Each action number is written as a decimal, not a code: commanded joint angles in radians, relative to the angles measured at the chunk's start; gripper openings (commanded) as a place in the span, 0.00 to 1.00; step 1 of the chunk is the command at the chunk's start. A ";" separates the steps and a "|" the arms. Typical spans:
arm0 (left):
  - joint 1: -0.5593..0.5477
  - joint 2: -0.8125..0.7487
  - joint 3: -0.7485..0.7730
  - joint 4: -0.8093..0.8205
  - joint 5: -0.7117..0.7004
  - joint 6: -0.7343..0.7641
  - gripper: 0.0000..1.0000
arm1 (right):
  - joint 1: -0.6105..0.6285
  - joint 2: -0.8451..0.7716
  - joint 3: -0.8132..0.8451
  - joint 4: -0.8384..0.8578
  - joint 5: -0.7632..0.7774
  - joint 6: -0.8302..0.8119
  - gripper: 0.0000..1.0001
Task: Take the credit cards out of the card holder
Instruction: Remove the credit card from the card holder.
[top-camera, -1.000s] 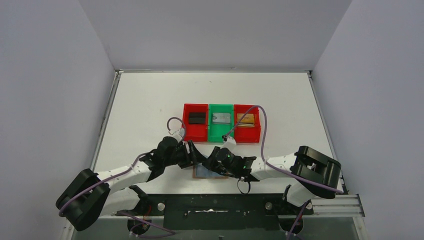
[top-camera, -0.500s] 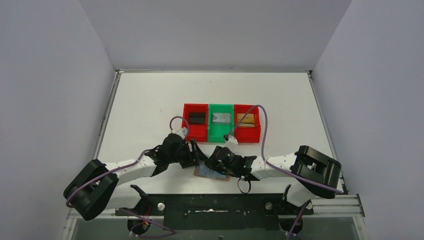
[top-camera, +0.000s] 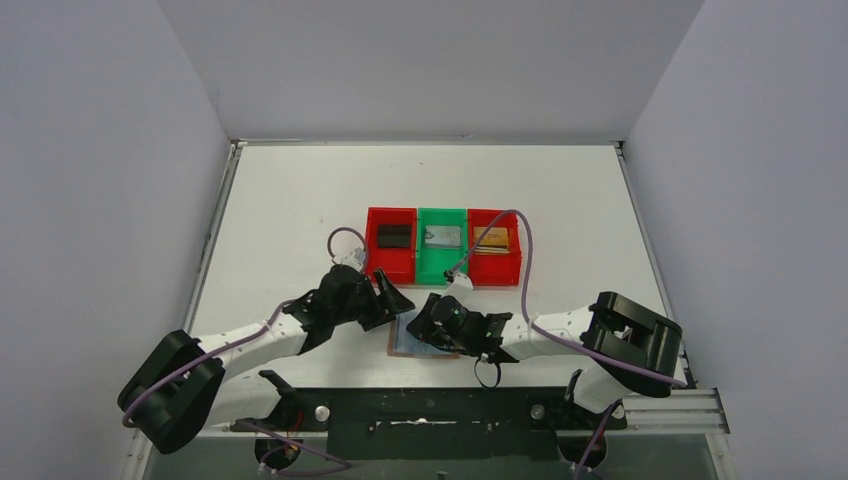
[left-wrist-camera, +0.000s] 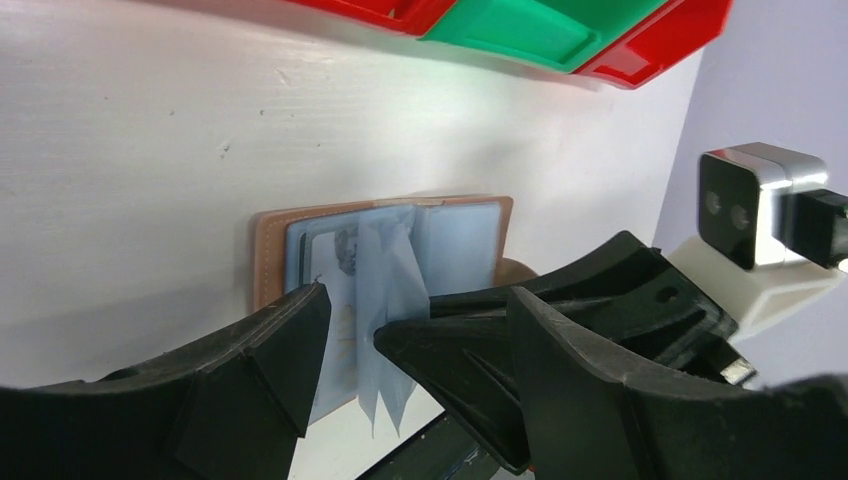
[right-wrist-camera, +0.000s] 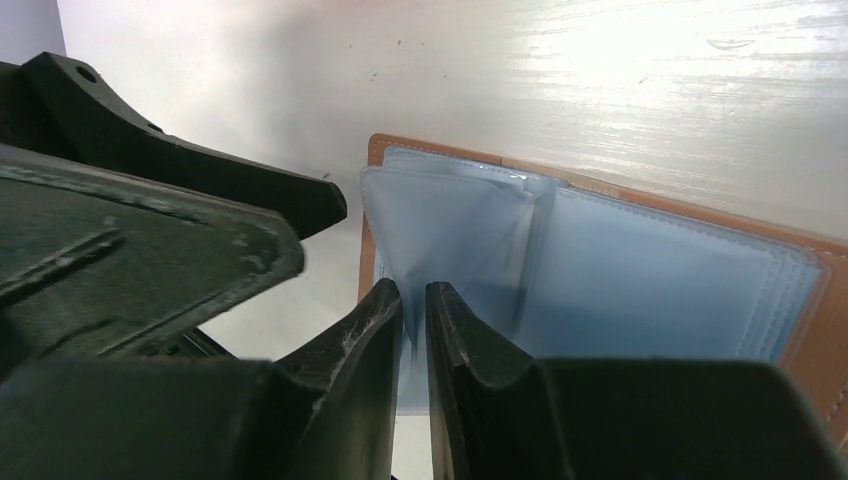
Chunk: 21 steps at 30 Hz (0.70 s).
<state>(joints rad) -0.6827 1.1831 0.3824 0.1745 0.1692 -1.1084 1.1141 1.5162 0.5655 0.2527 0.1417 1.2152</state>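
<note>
The tan card holder lies open on the table near the front edge, with its blue-grey plastic sleeves fanned up. My right gripper is shut on the lower edge of one raised sleeve and holds it upright. My left gripper stands open over the holder's left page, its fingertips on either side of the raised sleeve. A pale card with a dark print shows through the holder's left page. Credit cards lie in the bins: black, silver-grey, gold-tan.
A row of three bins stands behind the holder: red, green, red. The right arm's wrist camera sits close to my left fingers. The table's front rail lies just below the holder.
My left gripper has drawn back up and to the left and opened a little wider. The right gripper stays shut on the sleeve.
</note>
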 joint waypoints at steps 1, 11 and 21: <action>0.000 0.052 0.069 -0.031 0.041 0.042 0.63 | 0.010 -0.032 0.031 0.044 0.027 -0.023 0.16; -0.028 0.121 0.149 -0.161 0.030 0.126 0.59 | 0.024 -0.017 0.056 0.033 0.034 -0.050 0.17; -0.067 0.179 0.185 -0.209 0.012 0.168 0.36 | 0.036 0.004 0.089 0.004 0.042 -0.075 0.18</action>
<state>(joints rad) -0.7319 1.3571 0.5404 -0.0193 0.1772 -0.9741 1.1423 1.5173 0.6044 0.2260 0.1432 1.1603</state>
